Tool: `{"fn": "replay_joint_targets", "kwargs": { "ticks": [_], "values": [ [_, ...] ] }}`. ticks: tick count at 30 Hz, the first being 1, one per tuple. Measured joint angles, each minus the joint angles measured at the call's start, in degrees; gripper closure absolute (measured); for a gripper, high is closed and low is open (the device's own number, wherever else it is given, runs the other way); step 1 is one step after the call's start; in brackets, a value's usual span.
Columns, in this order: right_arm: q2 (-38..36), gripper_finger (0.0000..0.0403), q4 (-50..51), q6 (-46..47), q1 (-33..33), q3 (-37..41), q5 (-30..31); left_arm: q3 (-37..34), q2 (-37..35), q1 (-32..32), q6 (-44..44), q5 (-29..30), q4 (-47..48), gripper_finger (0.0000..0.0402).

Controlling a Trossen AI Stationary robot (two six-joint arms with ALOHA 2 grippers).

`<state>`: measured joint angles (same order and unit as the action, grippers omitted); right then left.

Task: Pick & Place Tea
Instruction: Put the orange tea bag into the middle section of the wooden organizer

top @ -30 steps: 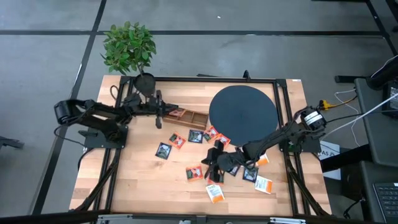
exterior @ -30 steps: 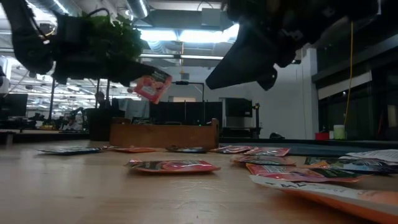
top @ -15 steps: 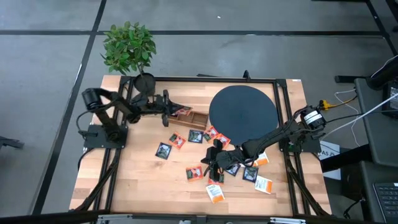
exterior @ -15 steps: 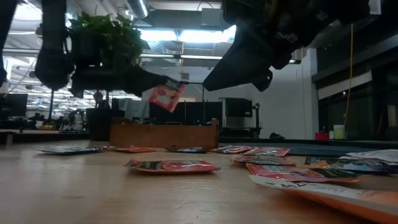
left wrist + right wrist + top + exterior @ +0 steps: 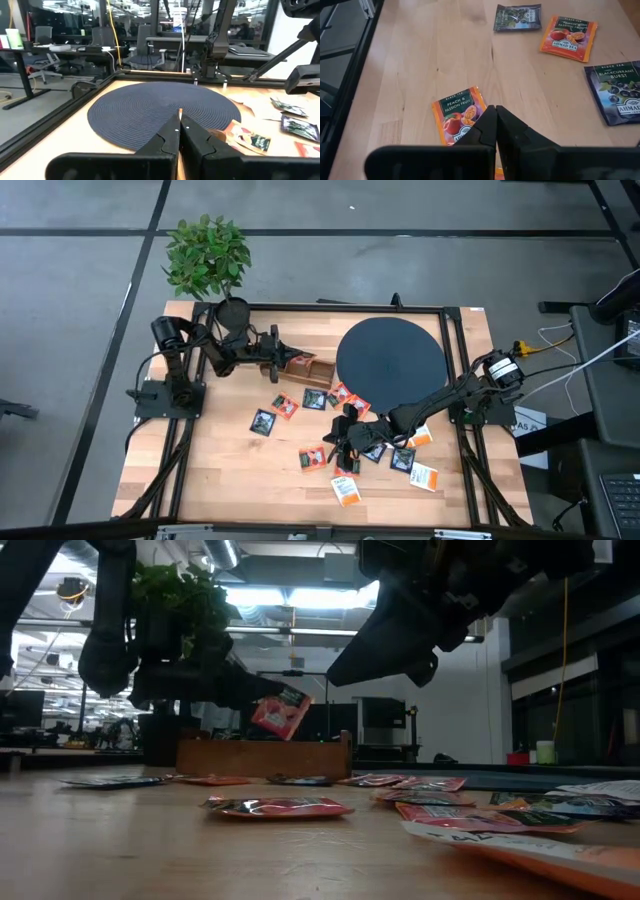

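My left gripper (image 5: 283, 363) is shut on a red-orange tea sachet (image 5: 282, 712) and hovers over the middle of the long wooden tray (image 5: 308, 370). In the left wrist view the sachet (image 5: 243, 138) sticks out beside the shut fingers. My right gripper (image 5: 341, 442) is shut and raised above the table, over a cluster of sachets. Straight below it lies an orange peach sachet (image 5: 458, 117), flat on the wood. More sachets (image 5: 263, 421) (image 5: 424, 477) lie flat around the table's middle and near right. My left gripper pinches the sachet between its two fingers by an upper edge (image 5: 268, 698). The fingers (image 5: 240, 688) reach in roughly level from the table's left. The sachet is lifted clear and hangs tilted below the fingertips, above the tray.
A big black round disc (image 5: 390, 360) lies just right of the tray, and some sachets lie along its near rim. A potted plant (image 5: 207, 255) stands at the far left corner. Black frame rails (image 5: 460, 380) edge the table. Bare wood (image 5: 220, 470) lies at the near left.
My left gripper has carried the red-orange sachet toward the table's right, from over the left part of the tray to over its middle, and has come down a little. The sachet has stayed pinched and has tipped slightly. The right arm has barely moved.
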<state>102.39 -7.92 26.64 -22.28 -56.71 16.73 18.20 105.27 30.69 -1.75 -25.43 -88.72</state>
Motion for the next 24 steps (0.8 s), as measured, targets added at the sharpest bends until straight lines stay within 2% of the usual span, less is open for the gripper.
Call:
{"fn": "replay_joint_targets", "kwargs": {
  "ticks": [24],
  "values": [
    [0.0, 0.0393, 0.0, 0.0, 0.0, 0.0, 0.1, 0.0, 0.0, 0.2, 10.2, 0.4, 3.7, 0.0400]
  ]
}}
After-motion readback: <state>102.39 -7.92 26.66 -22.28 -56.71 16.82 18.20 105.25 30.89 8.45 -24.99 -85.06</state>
